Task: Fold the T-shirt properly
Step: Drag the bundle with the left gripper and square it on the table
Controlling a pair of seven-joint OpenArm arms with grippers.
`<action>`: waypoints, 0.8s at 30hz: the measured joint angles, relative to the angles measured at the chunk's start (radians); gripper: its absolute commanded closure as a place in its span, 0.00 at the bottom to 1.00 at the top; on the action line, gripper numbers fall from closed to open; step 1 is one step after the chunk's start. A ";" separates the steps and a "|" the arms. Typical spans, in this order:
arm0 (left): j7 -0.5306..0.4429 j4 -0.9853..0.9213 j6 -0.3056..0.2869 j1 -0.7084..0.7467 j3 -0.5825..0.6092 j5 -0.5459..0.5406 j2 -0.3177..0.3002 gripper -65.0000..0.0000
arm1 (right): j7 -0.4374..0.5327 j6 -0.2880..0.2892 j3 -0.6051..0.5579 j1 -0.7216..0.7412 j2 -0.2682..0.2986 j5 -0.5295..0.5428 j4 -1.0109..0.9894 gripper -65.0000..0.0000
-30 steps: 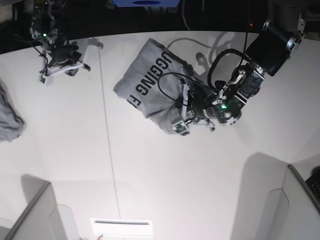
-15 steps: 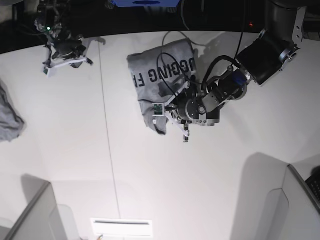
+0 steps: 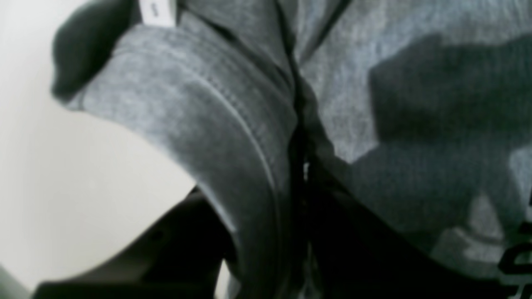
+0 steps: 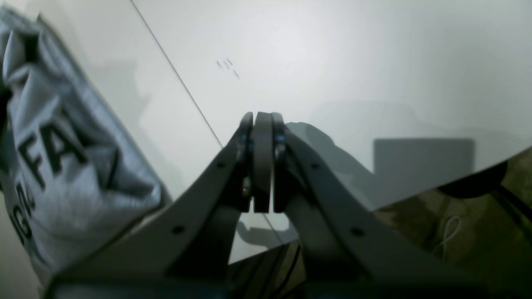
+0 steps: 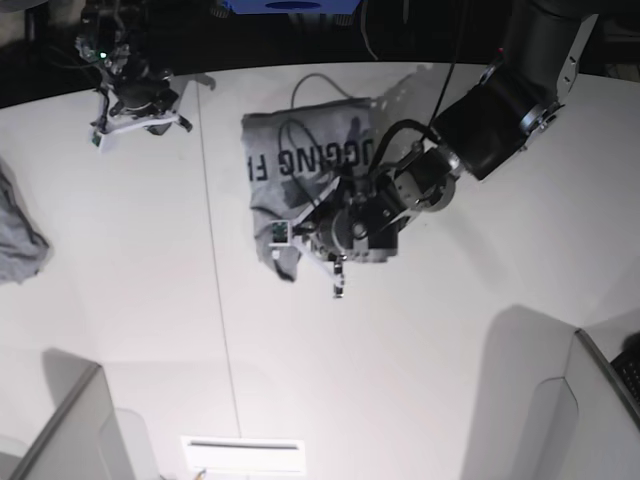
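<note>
White tabletop [image 5: 420, 380] fills the base view, crossed by a thin dark seam running from far to near left of the middle, with a dark strip beyond its far edge.

On it, slightly right of centre and toward the far side, lies the T-shirt [image 5: 300, 165], a bunched heather-grey heap with black block letters showing along its upper face; the visible part reads roughly "GGING F". A narrow tail of the cloth hangs toward the near side at the heap's left.

The left gripper [image 5: 310, 238] sits at the near edge of that heap, its arm reaching in from the far right. In the left wrist view, a thick stitched fold of the T-shirt [image 3: 216, 137] runs down into the dark jaws, which are pinched tight on the grey cloth; a small white label shows at the top.

The right gripper [image 4: 262, 162] hovers over bare table at the far left, well apart from the shirt, its two jaws pressed flat together with nothing between them. Its own view catches the lettered T-shirt [image 4: 62, 166] off to its left.

A smaller grey cloth [image 5: 18, 235] lies at the table's left edge, partly cut off. Two pale panels stand at the near corners.
</note>
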 measured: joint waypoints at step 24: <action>0.016 -0.039 0.029 -0.068 0.162 0.055 0.055 1.00 | 0.000 0.000 0.000 0.003 0.006 0.000 0.000 1.00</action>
